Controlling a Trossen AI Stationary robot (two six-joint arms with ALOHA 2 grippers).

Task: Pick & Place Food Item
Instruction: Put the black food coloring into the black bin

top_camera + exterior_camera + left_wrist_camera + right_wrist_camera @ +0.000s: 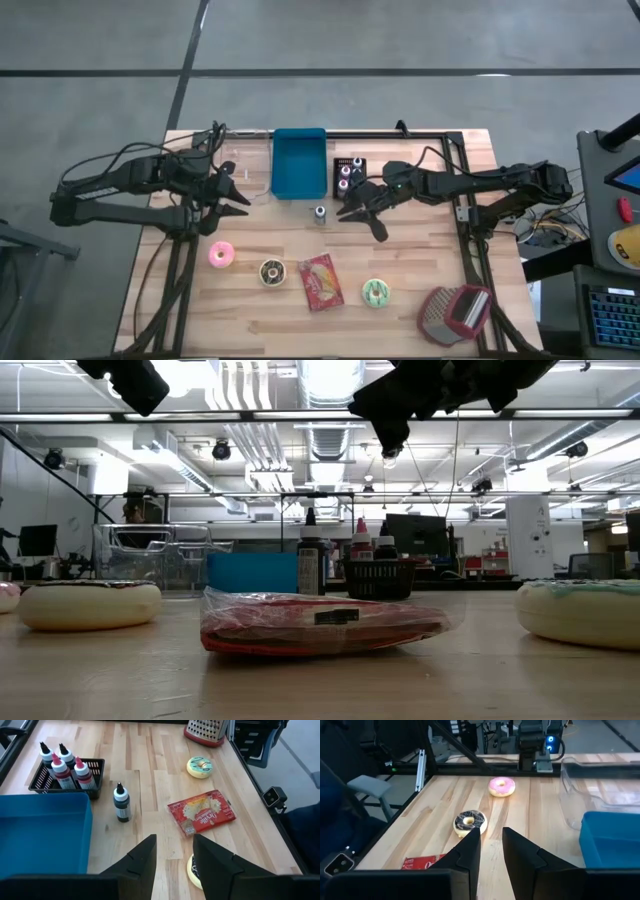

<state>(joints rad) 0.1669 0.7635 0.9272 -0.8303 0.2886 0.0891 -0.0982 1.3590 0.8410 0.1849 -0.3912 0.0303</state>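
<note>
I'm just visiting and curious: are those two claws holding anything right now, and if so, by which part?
Nothing is held. The left gripper and the right gripper both hang above the table with an empty gap between their fingers.

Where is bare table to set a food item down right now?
Free: the front left corner, in front of the pink donut, and the strip between the lone bottle and the popcorn bag. Crowded: the back middle, with the blue bin and bottle basket, and the front row of donuts.

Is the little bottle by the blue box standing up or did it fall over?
Standing up. The little bottle rests on its base with its black cap pointing up, alone on the table beside the blue box.
</note>
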